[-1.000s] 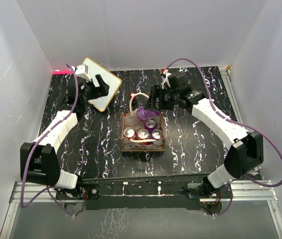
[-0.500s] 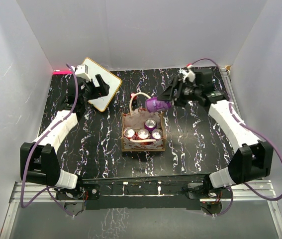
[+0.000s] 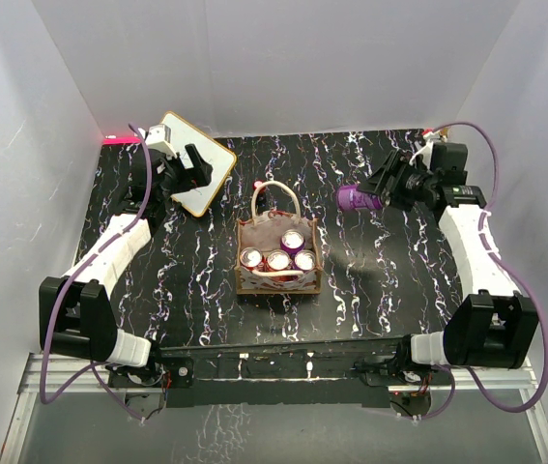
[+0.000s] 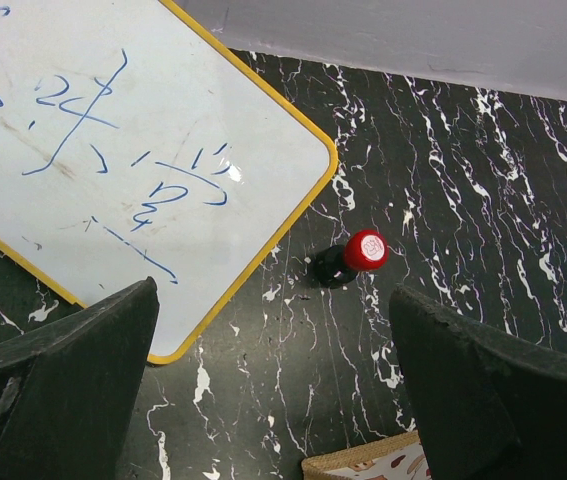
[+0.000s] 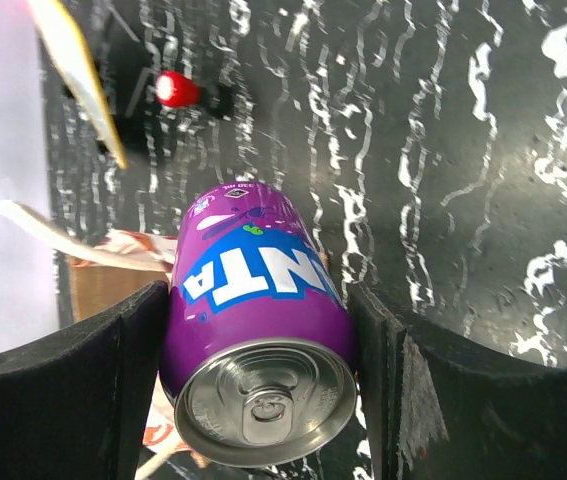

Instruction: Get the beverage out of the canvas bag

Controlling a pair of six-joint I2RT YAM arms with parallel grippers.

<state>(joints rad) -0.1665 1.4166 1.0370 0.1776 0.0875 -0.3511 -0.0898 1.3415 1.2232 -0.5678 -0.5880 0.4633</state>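
Black marble-patterned tabletop [image 3: 187, 290] stretches between white walls. My right pincer [image 5: 260, 330] is clamped on the purple grape-soda can [image 3: 355, 198], holding it on its side in the air, well apart from the brown canvas bag [image 3: 276, 282] and off to its right. So the lift-out looks done for this can. What is left, I judge, is setting it on bare table and letting go. Four more silver-topped cans [image 3: 276, 259] sit in the bag. My left pincer [image 4: 273, 320] hangs with fingers apart above the yellow-rimmed whiteboard [image 4: 113, 130].
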